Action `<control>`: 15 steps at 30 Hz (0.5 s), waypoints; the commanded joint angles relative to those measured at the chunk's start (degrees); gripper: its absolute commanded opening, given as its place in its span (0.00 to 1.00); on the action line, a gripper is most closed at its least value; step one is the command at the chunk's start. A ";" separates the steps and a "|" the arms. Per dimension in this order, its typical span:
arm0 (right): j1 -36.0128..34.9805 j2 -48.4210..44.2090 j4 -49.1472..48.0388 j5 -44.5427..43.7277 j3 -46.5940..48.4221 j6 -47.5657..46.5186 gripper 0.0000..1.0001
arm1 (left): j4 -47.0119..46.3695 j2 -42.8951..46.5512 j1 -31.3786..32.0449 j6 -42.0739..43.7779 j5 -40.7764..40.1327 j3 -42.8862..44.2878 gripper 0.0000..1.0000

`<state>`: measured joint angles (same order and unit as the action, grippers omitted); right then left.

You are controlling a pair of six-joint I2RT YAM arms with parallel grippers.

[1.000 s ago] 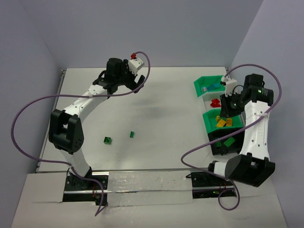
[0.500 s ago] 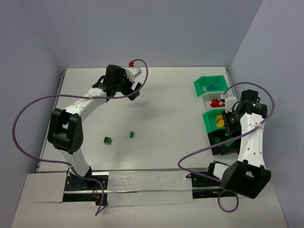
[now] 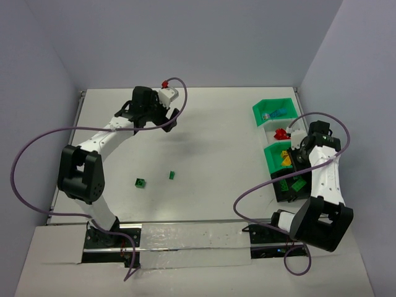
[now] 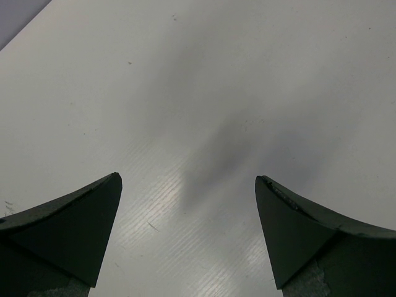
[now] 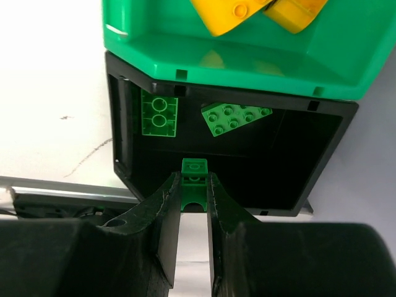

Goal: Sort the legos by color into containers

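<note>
My right gripper (image 5: 193,179) is shut on a small green lego (image 5: 194,185) and holds it over the inside of a black bin (image 5: 121,124). Two green legos (image 5: 159,114) lie inside that bin. Just beyond it a green container (image 5: 247,62) holds yellow legos (image 5: 235,15). From above, the right gripper (image 3: 296,166) hangs over the row of containers (image 3: 270,158) at the table's right edge. Two loose green legos (image 3: 142,182) (image 3: 172,175) lie left of centre. My left gripper (image 3: 153,117) hovers open at the far left, with only bare table between its fingers (image 4: 80,229).
The far green container (image 3: 273,111) holds a blue lego, and a pale bin (image 3: 281,133) behind the yellow one holds red legos. Purple cables loop round both arms. The table's right edge and the wall run just past the bins.
My right gripper has moved toward the near side, from above the yellow legos' container to above the black bin, still holding the green lego. The left arm has drifted slightly left.
</note>
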<state>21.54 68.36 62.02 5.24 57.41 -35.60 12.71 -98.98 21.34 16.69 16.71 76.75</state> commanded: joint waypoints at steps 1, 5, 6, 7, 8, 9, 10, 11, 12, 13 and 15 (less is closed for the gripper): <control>0.26 1.16 -2.92 -2.97 -1.55 -0.77 0.10 | -0.84 2.72 -0.66 -1.13 -0.53 -0.36 0.99; 0.27 1.16 -3.29 -3.66 -2.03 -1.06 0.38 | -0.59 2.49 -1.19 -0.96 -0.21 -0.37 0.99; 0.26 1.28 -3.24 -3.72 -1.98 -0.99 0.45 | -0.34 2.35 -1.33 -0.83 0.06 -0.37 0.99; 0.31 1.33 -3.17 -3.80 -1.96 -0.96 0.50 | -0.13 2.30 -1.49 -0.73 0.32 -0.37 0.99; 0.31 1.37 -3.06 -3.77 -1.81 -0.96 0.54 | 0.05 2.30 -1.81 -0.58 0.68 -0.44 0.99; 0.26 1.44 -2.94 -3.63 -1.56 -0.96 0.57 | 0.30 2.31 -2.22 -0.40 1.21 -0.56 0.99; 0.26 1.54 -2.80 -3.47 -1.21 -0.95 0.59 | 0.81 2.40 -2.46 -0.13 2.10 -0.62 0.99; 0.26 1.68 -2.43 -3.38 -0.43 -0.87 0.60 | 1.28 2.47 -2.62 0.53 2.64 -0.55 0.99; 0.26 1.70 -2.39 -3.02 0.20 -0.70 0.61 | 1.63 2.49 -2.72 0.56 3.00 -0.56 0.99; 0.26 2.17 -1.38 -2.14 1.61 -0.56 0.62 | 2.03 2.82 -3.19 1.17 3.74 -0.76 0.99; 0.19 2.55 -0.49 -0.49 3.68 -0.08 0.64 | 2.62 3.29 -3.75 1.70 5.29 -1.21 0.99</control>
<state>21.54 70.10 60.92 2.70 56.22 -36.04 13.69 -98.98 18.74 17.11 18.23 75.90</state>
